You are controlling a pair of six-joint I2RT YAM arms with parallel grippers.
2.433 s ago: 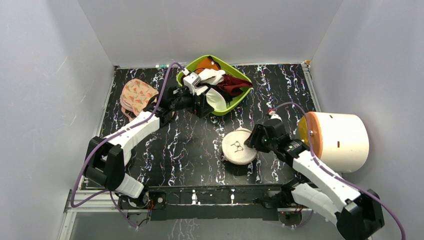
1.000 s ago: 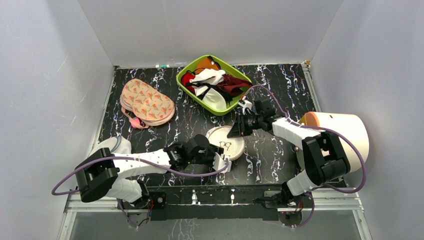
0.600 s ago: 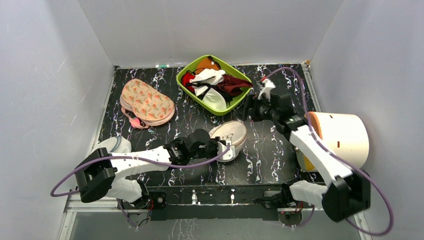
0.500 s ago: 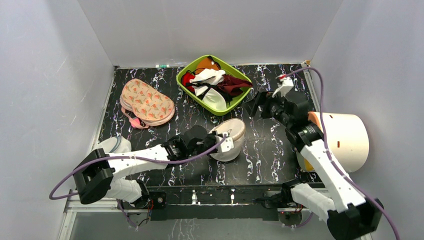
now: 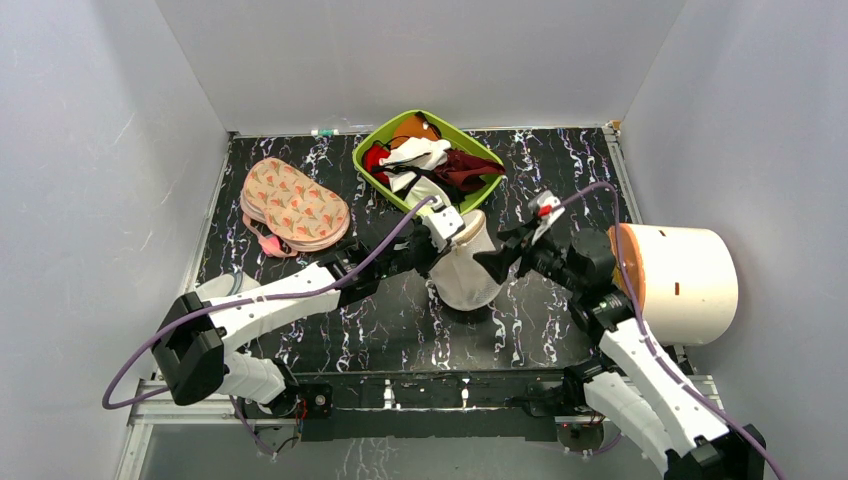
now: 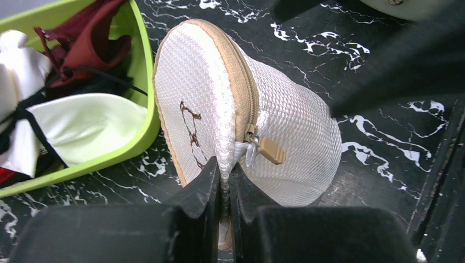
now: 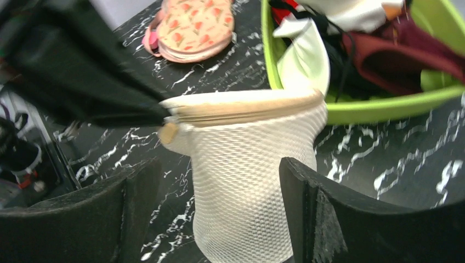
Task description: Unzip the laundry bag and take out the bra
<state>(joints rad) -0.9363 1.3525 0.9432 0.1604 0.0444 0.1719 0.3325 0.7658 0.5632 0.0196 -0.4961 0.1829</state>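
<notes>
1. Now the laundry bag [image 5: 468, 272] hangs near mid-table, at 6 o'clock from the green bin [image 5: 390, 130], with its lid rim uppermost and its mesh body drooping.
2. The left gripper [image 6: 224, 183] is clenched on the rim seam, at the bag's 11 o'clock.
3. The right gripper [image 5: 503, 262] waits released at the bag's 3 o'clock, its jaws straddling the mesh.
4. From the right wrist, the zip pull [image 7: 167, 133] sits at the seam's 9 o'clock end, beside the left fingers. The right arm likely must reach across to it.

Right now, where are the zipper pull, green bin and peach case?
Zipper pull [image 6: 270, 149], left wrist view, tan tab.
Green bin [image 6: 143, 82], left wrist view, side wall.
Peach case [image 5: 295, 203], top view, printed top.
</notes>
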